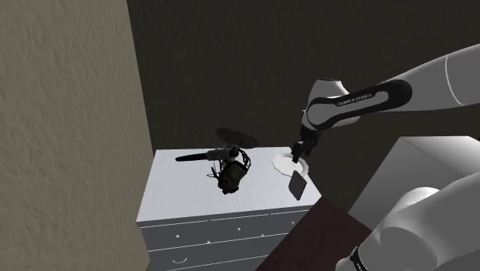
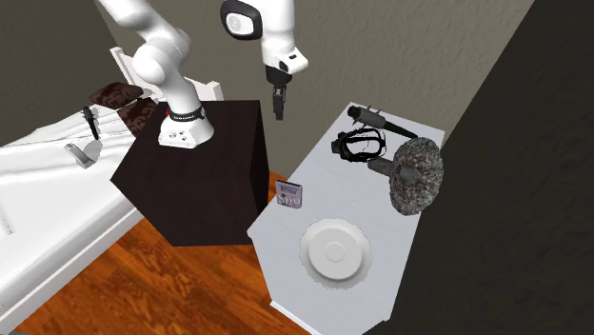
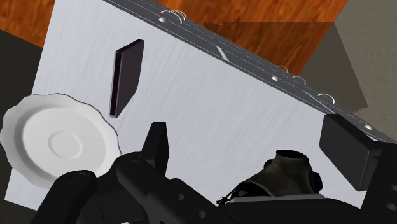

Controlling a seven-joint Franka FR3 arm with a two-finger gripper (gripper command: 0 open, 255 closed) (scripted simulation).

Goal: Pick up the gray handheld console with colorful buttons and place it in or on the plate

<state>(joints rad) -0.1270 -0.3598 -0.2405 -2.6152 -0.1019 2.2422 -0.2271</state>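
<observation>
The handheld console [image 2: 290,195] is a small gray slab with a purplish face. It stands on its edge near the side of the white dresser top [image 2: 376,224] closest to the stand. It looks dark in the shoulder view [image 1: 298,185] and in the wrist view [image 3: 126,76]. The white round plate [image 2: 333,250] [image 1: 289,163] [image 3: 57,143] lies flat beside it. My gripper [image 2: 279,107] [image 1: 298,152] [image 3: 251,143] hangs open well above the dresser, holding nothing, with the console and plate below and ahead of its fingers.
A black strapped mask-like object [image 2: 358,147] [image 1: 231,175] [image 3: 286,173], a dark handled tool [image 1: 201,156] and a speckled gray disc [image 2: 417,176] crowd the other half of the dresser top. The dark stand [image 2: 205,171] adjoins the dresser. A bed [image 2: 48,181] lies beyond the stand.
</observation>
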